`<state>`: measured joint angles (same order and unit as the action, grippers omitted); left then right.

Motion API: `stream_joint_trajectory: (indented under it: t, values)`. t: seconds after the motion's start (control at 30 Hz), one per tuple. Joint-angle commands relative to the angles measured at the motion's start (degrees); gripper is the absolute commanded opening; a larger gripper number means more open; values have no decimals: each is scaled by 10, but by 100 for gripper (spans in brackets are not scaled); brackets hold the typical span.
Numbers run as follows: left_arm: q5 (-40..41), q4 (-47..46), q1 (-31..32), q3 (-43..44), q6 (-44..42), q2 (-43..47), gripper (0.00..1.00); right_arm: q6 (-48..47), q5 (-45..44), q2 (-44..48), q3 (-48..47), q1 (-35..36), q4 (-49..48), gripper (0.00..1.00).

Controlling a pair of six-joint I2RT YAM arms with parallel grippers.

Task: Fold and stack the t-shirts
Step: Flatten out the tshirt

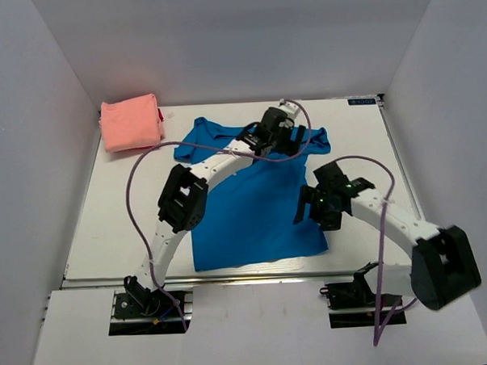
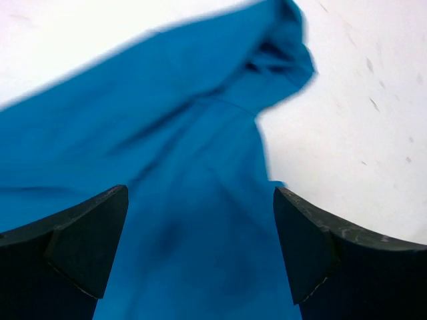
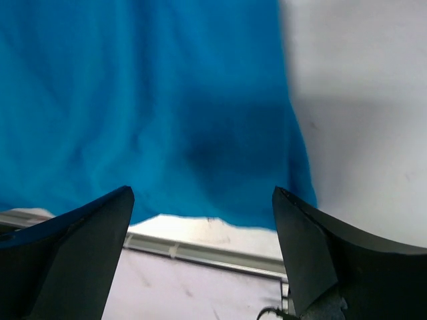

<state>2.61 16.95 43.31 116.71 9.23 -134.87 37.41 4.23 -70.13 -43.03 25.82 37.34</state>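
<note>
The bright blue t-shirt (image 1: 253,206) lies spread flat in the middle of the table, collar toward the back. The salmon-pink t-shirt (image 1: 130,123) sits folded in the back left corner. My left gripper (image 1: 296,138) hovers open over the blue shirt's right shoulder and sleeve. In the left wrist view, blue cloth (image 2: 167,167) fills the space between the open left gripper (image 2: 200,247) with nothing held. My right gripper (image 1: 308,208) is open above the shirt's right side. In the right wrist view, the hem of the blue shirt (image 3: 147,100) lies beyond the empty right gripper (image 3: 200,247).
White walls close in the table on the left, back and right. A metal rail (image 1: 231,272) runs along the table's near edge and shows in the right wrist view (image 3: 213,253). Purple cables (image 1: 134,187) loop from both arms.
</note>
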Motion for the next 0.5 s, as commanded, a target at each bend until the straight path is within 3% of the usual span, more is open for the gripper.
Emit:
stream_joint_trajectory:
  t: [0.0,0.27,0.47]
  values:
    - [71,59,-64,-19,-11,71,100,-29,-20,-69,-46,37,-62,90]
    - [85,68,-162,-109,31,75,100,7,-23,-165,-50,52,-127,90]
    - [75,83,-211,-183,77,61,100,21,-61,-219,-45,26,-116,90]
